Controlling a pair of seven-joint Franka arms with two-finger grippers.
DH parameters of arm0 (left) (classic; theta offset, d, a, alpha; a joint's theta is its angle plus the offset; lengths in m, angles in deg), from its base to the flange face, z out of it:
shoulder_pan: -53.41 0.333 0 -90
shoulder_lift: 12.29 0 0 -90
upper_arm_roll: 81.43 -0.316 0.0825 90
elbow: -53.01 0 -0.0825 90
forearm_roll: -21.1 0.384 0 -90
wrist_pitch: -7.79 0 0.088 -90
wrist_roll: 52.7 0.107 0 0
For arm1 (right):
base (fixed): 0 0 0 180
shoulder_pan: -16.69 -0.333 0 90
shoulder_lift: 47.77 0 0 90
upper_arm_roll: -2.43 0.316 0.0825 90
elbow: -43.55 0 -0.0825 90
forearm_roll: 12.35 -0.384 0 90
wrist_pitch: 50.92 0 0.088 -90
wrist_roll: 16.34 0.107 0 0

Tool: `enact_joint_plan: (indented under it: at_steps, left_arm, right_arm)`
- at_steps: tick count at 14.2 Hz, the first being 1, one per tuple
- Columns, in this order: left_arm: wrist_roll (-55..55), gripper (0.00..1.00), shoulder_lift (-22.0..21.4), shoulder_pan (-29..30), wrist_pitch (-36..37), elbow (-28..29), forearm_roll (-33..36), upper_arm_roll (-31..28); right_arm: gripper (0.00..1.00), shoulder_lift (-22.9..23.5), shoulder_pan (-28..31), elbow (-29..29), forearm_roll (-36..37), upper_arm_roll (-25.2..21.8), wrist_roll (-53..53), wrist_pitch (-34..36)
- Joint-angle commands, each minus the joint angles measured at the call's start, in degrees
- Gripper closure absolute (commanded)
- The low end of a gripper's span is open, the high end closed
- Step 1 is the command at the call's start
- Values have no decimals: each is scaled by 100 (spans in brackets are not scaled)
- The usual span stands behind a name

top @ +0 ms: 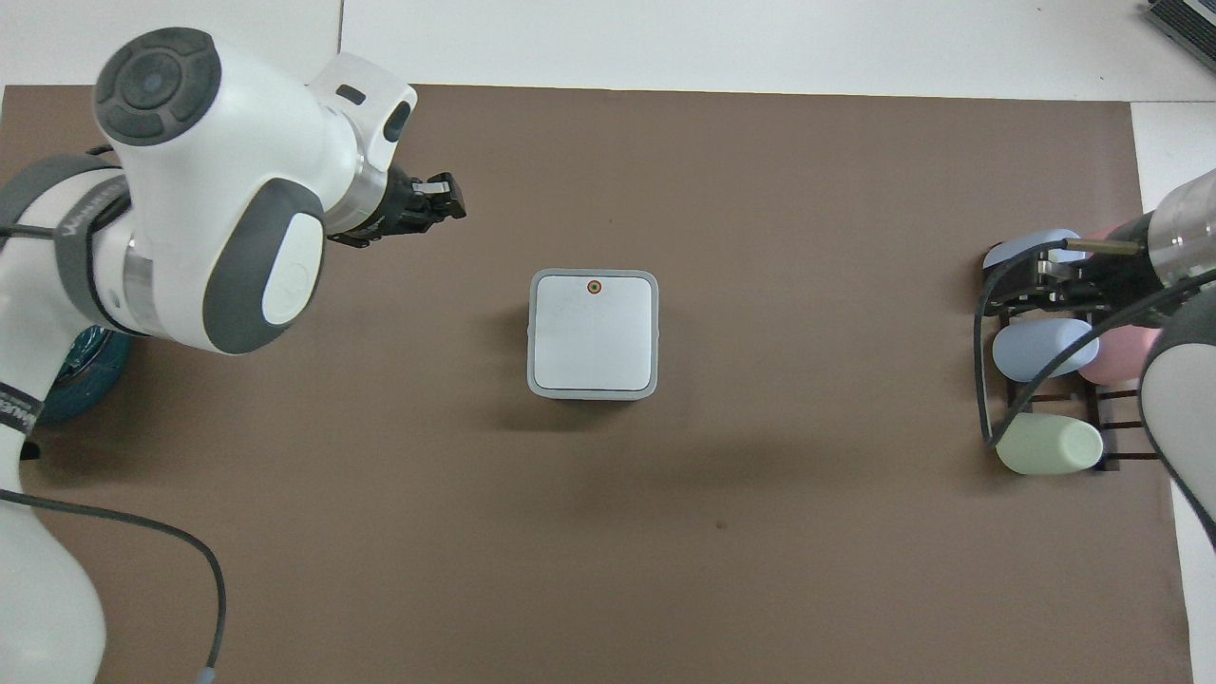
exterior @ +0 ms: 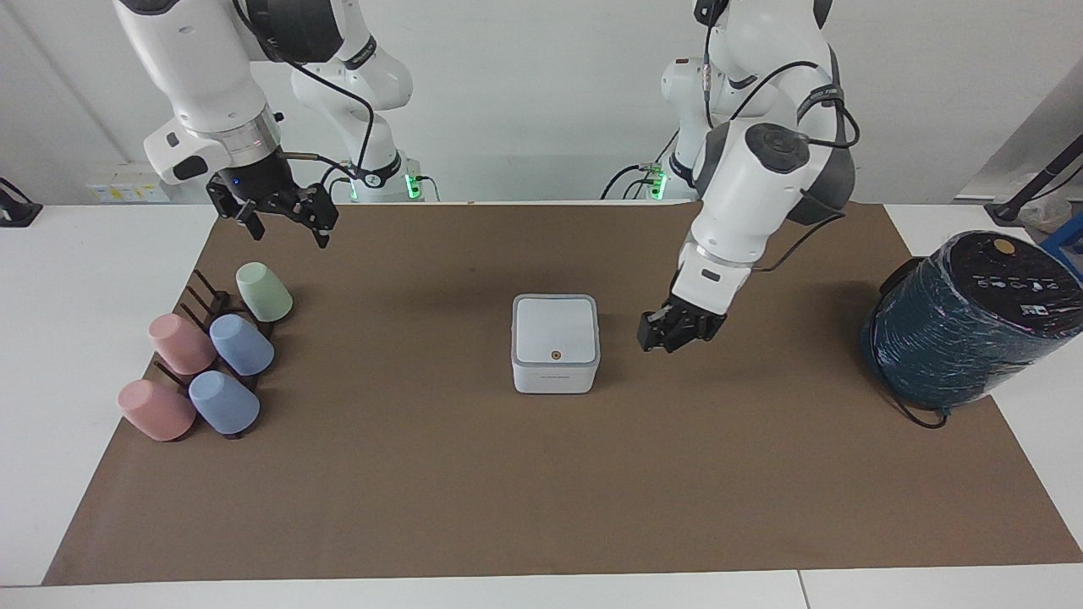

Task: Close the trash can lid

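At mid-mat in the facing view, the trash can (exterior: pixel 555 344) stands with the lid (exterior: pixel 555 329) lying flat inside its grey rim, so the closing looks done. What remains, by my judgement, is keeping clear of the can without nudging it. Beside the can, toward the left arm's end, the left gripper (exterior: pixel 674 331) hangs above the mat, fingers drawn together, holding nothing. Toward the right arm's end, the right gripper (exterior: pixel 283 216) waits over the cup rack (exterior: pixel 207 304), fingers spread.

From overhead, the lid (top: pixel 594 332) sits square and flush; the left gripper (top: pixel 439 197) touches nothing.
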Motion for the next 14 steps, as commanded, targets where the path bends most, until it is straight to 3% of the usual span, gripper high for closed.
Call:
enact_joint_plan:
  at_steps: [1,3,5,9,10,11,14]
  left_arm:
    - [775,100,-60,463,879,-309,40,23]
    - [1496,100,-261,893,1443,-469,31,31]
    - [2321,100,-769,1263,1690,-408,22,49]
    - [3529,100,-1202,1826,2438,-399,31,14]
    - [3539,94,-1264,1862,2499,-399,31,14]
    - [3530,78,-1273,1862,2509,-399,31,14]
    - [3512,48,-1300,1862,2430,-399,31,14]
  right_arm:
    - [0,-60,78,-82,-34,43,-133,-51]
    - [0,-60,78,-82,-34,43,-133,-51]
    - [0,-60,78,-82,-34,43,-133,-51]
    - [0,-60,78,-82,-34,43,-133,-51]
    - [0,-60,78,-82,-34,43,-133,-51]
    - [0,-60,78,-82,-34,43,-133,-51]
    - [0,-60,78,-82,-34,43,-133,-51]
